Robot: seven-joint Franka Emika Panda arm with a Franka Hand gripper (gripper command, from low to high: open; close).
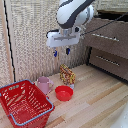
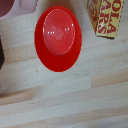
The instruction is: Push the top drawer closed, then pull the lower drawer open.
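Red basket (image 1: 25,102) on pale wood floor (image 1: 95,100) (planked)

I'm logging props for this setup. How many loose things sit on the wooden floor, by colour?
Red: 2, the basket and the bowl
Pink: 1, the mug
Yellow and red: 1, the snack box
Total: 4

The arm (image 1: 74,12) reaches in from the exterior view's upper right, wrist pointing straight down. The gripper (image 1: 61,51) hangs in mid-air, fingers parted, holding nothing.
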